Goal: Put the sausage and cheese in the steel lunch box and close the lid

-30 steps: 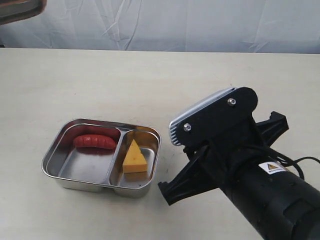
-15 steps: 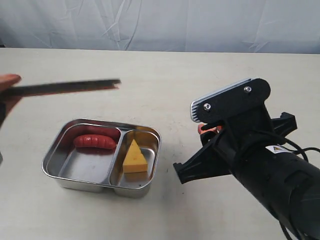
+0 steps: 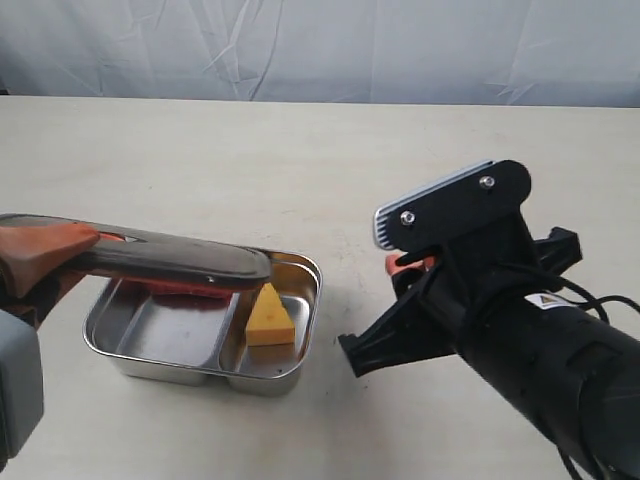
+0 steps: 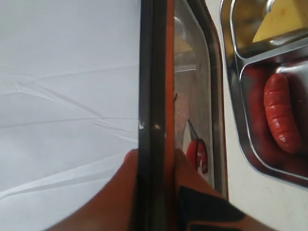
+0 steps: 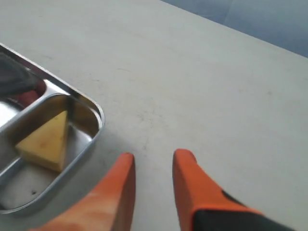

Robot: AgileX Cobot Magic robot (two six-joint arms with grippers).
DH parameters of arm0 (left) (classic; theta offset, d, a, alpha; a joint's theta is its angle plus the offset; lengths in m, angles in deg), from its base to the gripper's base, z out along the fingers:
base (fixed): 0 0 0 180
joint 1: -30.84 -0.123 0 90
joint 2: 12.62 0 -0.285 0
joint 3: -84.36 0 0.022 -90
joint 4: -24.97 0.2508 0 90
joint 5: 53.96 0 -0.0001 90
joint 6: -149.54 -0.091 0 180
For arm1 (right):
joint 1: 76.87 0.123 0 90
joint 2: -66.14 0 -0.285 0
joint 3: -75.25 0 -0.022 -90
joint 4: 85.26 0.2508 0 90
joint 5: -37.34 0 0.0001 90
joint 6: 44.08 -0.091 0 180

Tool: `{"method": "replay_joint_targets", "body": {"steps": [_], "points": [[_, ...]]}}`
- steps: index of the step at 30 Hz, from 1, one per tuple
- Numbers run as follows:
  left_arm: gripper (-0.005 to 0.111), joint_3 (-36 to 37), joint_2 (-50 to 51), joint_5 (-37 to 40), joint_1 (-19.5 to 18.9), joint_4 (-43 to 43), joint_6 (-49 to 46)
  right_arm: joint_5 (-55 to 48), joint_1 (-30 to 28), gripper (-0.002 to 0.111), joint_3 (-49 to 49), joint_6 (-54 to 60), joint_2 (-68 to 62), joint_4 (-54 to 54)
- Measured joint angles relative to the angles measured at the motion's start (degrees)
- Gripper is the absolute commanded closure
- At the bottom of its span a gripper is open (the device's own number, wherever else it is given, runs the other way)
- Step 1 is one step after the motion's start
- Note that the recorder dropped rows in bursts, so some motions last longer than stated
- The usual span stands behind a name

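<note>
Exterior view: lid (image 3: 170,262) mostly hides sausage (image 3: 190,290)

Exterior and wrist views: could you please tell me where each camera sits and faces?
Exterior view: off the arms, raised, looking down across the table at the lunch box; right arm at right, left gripper clamping the lid.
Left wrist view: on the left wrist, sighting along the lid's edge past its gripper toward the sausage.
Right wrist view: on the right wrist, looking down past the open right gripper at the table.
Shared: all three show the cheese in the lunch box.
</note>
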Motion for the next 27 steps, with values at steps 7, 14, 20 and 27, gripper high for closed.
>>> {"method": "replay_joint_targets", "body": {"steps": [7, 14, 20, 27], "points": [[0.107, 0.0, 2.9, -1.42, 0.0, 1.4, 0.0, -11.57, 0.0, 0.08, 0.0, 0.13, 0.0, -1.75], [0.107, 0.0, 3.27, -3.2, 0.0, -1.02, 0.0, -14.01, 0.0, 0.08, 0.24, 5.47, 0.0, -1.82], [0.107, -0.91, 3.27, -4.83, 0.0, -1.51, 0.0, -16.48, 0.0, 0.08, 4.29, 12.87, 0.0, -2.46], [0.107, -1.0, 3.27, -6.62, 0.0, -1.1, 0.0, -18.52, 0.0, 0.08, 6.68, 32.64, 0.13, -2.96]]}}
